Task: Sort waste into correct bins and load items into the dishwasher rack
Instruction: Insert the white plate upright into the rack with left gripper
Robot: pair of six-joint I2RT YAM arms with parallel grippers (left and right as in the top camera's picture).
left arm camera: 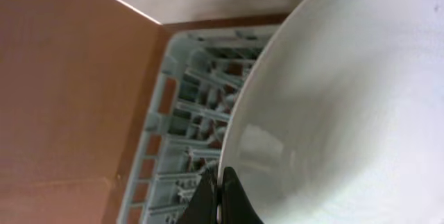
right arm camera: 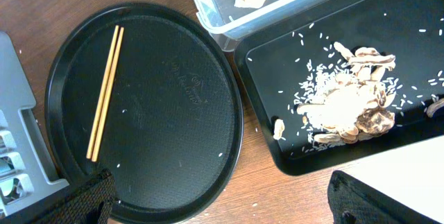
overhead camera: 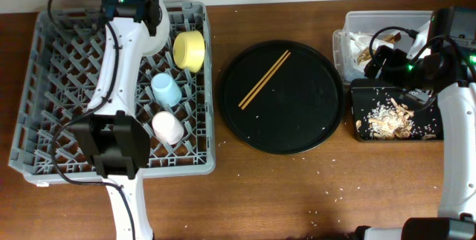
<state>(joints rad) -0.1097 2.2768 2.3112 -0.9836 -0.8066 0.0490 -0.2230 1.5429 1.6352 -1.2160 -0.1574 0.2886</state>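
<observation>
My left gripper is shut on the rim of the white plate and holds it on edge over the back of the grey dishwasher rack; overhead, the plate shows beside the arm. The yellow bowl, light-blue cup and white cup lie in the rack. The chopsticks lie on the round black tray. My right gripper is open and empty, above the table between that tray and the bins. Napkins are in the clear tub. Food scraps are in the black rectangular tray.
Rice grains are scattered in the black rectangular tray. The clear tub touches the back of the rectangular tray. The right arm's cables hang over the tub.
</observation>
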